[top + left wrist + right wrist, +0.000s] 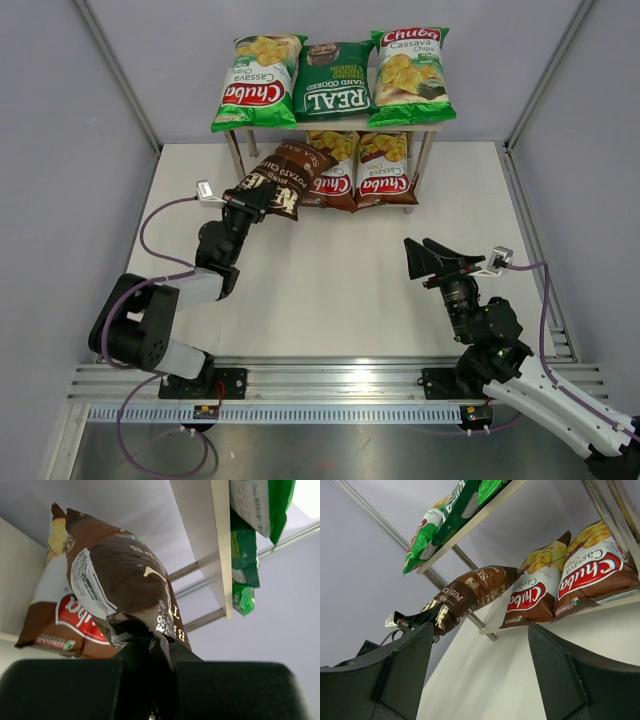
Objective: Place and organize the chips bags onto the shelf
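Dark-brown bag (292,172): brand creased and unreadable, "POTATO CHI" legible. Left gripper (255,198) pinches its seam, at the shelf's (200,535) eight o'clock. Right gripper (430,258) stands wide. Top-tier bags (331,80): Chuba, REAL, Chuba.

1. Your table (330,290) is a pale, off-white surface, closed in by light grey walls on its left, right and far sides.
2. The shelf (424,165) stands directly on it on thin, shiny metal legs. It sits by the far wall, just beyond your left gripper (262,198) and well ahead of your right gripper (425,255).
3. A ribbed metal rail (330,385) runs along the near edge, behind both grippers, and the two arm bases are bolted to it.
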Robot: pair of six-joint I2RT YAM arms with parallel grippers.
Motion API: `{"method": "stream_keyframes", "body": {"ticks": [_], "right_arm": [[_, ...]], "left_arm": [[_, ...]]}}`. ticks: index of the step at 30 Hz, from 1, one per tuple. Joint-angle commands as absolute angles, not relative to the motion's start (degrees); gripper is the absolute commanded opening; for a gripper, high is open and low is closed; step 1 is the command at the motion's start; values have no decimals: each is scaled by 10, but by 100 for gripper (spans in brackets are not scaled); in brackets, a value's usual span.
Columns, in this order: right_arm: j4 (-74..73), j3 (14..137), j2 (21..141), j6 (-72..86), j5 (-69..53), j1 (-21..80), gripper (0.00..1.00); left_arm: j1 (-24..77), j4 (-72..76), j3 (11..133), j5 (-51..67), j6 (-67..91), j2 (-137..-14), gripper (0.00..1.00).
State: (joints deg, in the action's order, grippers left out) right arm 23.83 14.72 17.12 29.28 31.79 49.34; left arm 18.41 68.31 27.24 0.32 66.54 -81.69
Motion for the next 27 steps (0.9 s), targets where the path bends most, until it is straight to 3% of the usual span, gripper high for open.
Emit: {"method": "stream_keyframes", "body": {"ticks": [1, 27], "right_arm": [[244, 164, 181, 279, 302, 494, 84], [277, 156, 225, 329, 239, 494, 88]], "left_arm": [[178, 935, 326, -42, 639, -847, 0], [182, 954, 559, -191, 547, -1076, 0]]}}
